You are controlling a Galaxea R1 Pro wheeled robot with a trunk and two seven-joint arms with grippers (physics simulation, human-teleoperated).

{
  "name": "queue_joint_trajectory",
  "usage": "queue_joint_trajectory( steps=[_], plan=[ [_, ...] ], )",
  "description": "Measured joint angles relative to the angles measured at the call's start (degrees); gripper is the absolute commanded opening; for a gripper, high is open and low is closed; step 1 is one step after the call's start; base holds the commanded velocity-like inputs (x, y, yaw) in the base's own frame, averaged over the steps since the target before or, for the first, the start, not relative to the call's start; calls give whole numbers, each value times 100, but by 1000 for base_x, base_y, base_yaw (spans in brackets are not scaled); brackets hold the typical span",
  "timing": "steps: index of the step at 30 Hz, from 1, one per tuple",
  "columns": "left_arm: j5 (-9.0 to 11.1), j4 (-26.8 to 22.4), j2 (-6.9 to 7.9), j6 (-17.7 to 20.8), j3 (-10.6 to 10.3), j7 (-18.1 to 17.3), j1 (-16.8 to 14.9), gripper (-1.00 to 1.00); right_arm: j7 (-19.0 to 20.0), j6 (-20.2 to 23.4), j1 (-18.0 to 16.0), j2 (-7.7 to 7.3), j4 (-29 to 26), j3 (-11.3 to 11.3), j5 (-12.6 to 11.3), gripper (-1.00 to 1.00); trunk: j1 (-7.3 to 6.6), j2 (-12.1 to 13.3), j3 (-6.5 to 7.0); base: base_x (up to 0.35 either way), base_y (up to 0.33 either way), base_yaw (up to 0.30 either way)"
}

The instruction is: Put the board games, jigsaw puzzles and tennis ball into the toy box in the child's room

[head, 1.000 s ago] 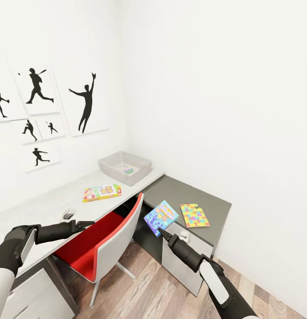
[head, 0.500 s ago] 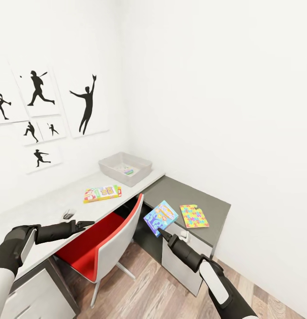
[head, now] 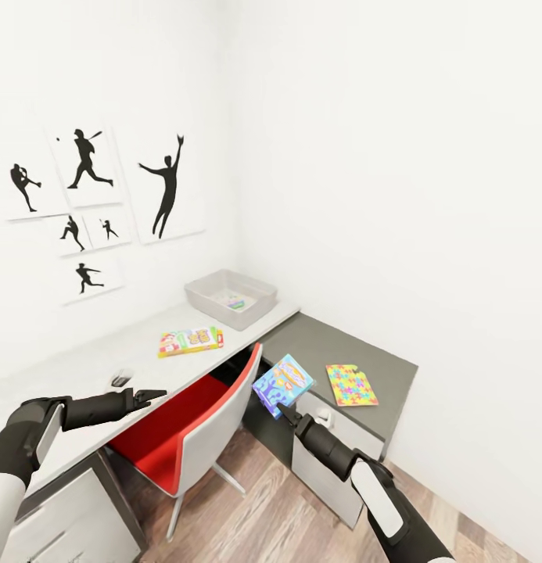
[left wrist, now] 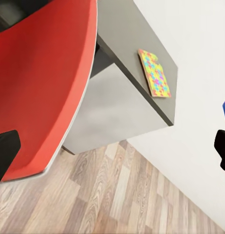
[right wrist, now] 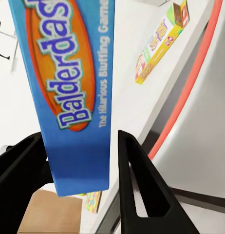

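Task progress, child's room. The right gripper (head: 282, 407) carries a blue board game (head: 283, 384) in the air before the worktop (head: 91, 363), its fingers (right wrist: 141, 180) pinching the box's lower edge. The toy box (head: 231, 298) near the corner already holds something colourful; what it is cannot be told. Still outside it: a second board game (head: 191, 341) on the light section and one jigsaw puzzle (head: 351, 385) on the dark section. The left gripper (head: 149, 396) hovers empty, fingers spread.
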Motion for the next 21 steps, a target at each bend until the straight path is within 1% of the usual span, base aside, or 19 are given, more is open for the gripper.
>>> queue_joint_trajectory(
  steps=[6,15,18,21],
  plan=[
    [0,1,3,-1,-3,1,0,100,1,-1,0,4,0,0,-2,-100,-1,0,41,46,-57,194],
    [2,1,2,0,0,4,1,100,6,-1,2,3,-4,0,1,-100,-2,0,104,168,-171,196],
    [0,0,-2,4,-2,5,0,100,12,-2,3,0,-25,1,5,-100,-1,0,124,115,-105,181],
    [-2,0,-2,6,0,5,0,100,17,-27,3,-1,-37,3,3,-100,-1,1,135,45,-41,79]
  ],
)
